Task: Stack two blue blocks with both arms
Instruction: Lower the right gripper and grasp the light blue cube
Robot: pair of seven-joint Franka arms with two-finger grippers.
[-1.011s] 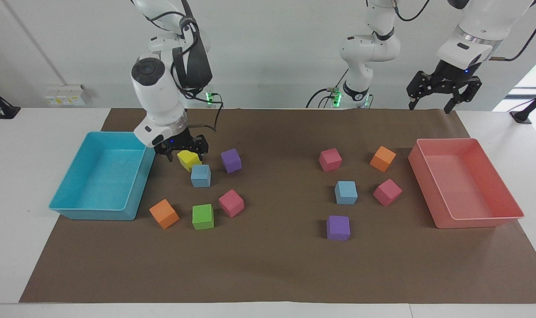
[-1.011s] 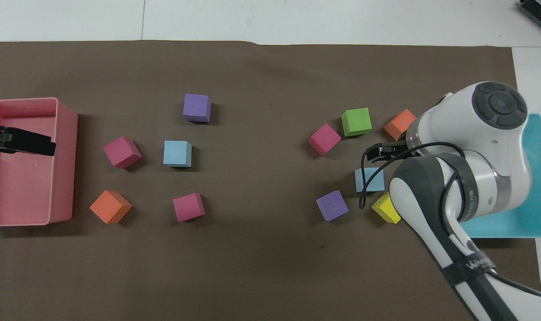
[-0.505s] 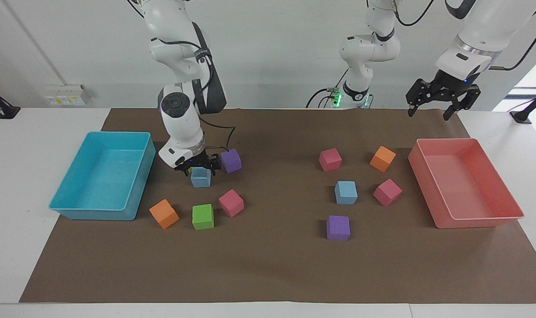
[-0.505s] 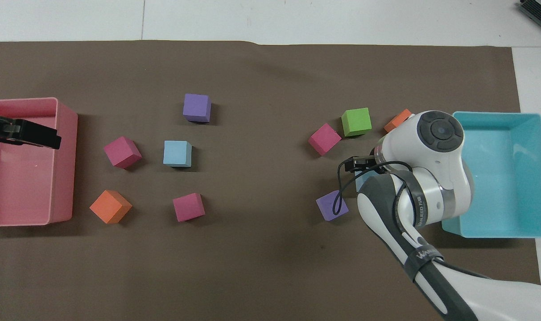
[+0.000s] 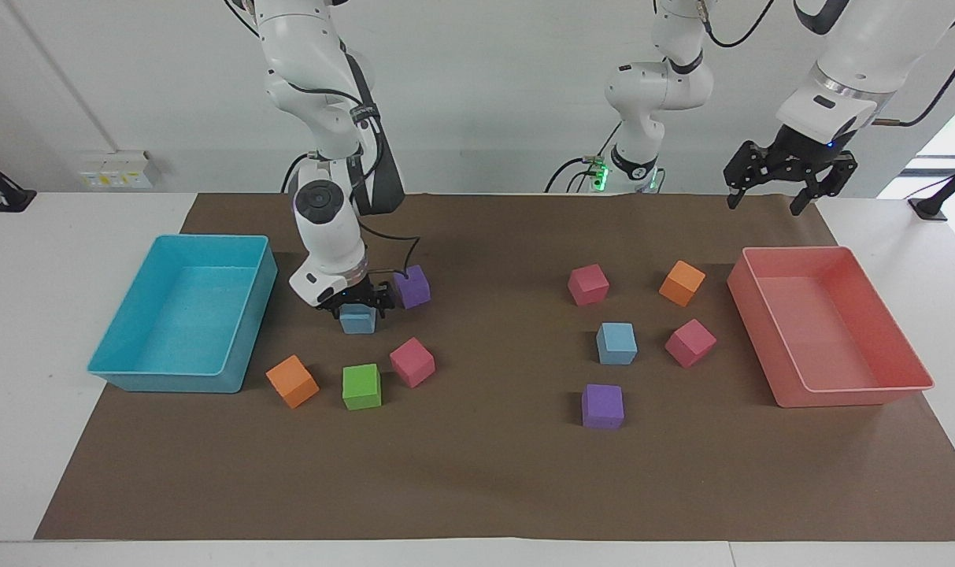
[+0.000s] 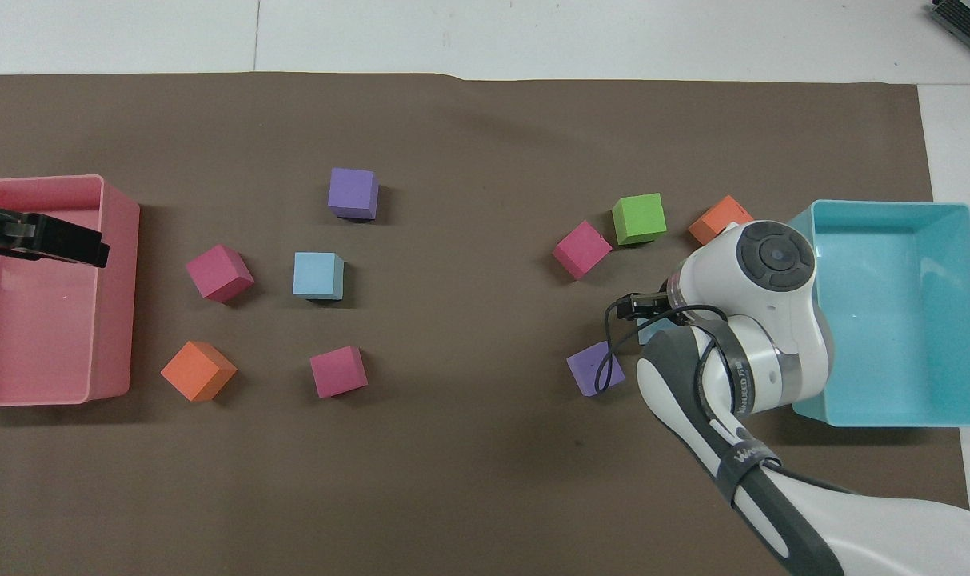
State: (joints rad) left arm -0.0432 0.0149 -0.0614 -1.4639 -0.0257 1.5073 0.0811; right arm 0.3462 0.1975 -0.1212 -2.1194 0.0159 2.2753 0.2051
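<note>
One blue block [image 5: 357, 320] lies near the turquoise tray, beside a purple cube [image 5: 412, 286]. My right gripper [image 5: 358, 305] is down low right over this block, open, its fingertips at the block's top edges. In the overhead view the right arm hides all but a sliver of that block [image 6: 649, 333]. The second blue block [image 5: 616, 343] [image 6: 318, 275] sits alone among the cubes toward the left arm's end. My left gripper [image 5: 764, 201] hangs open and empty, high over the pink tray's end of the table.
A turquoise tray [image 5: 131, 378] stands at the right arm's end and a pink tray [image 5: 839, 398] at the left arm's end. Orange [image 5: 292, 381], green [image 5: 361, 387] and pink [image 5: 412, 362] cubes lie farther from the robots than the covered blue block.
The right arm swung from beside the turquoise tray to above the blue block and dropped onto it, now hiding the yellow cube. The left gripper has barely shifted.
</note>
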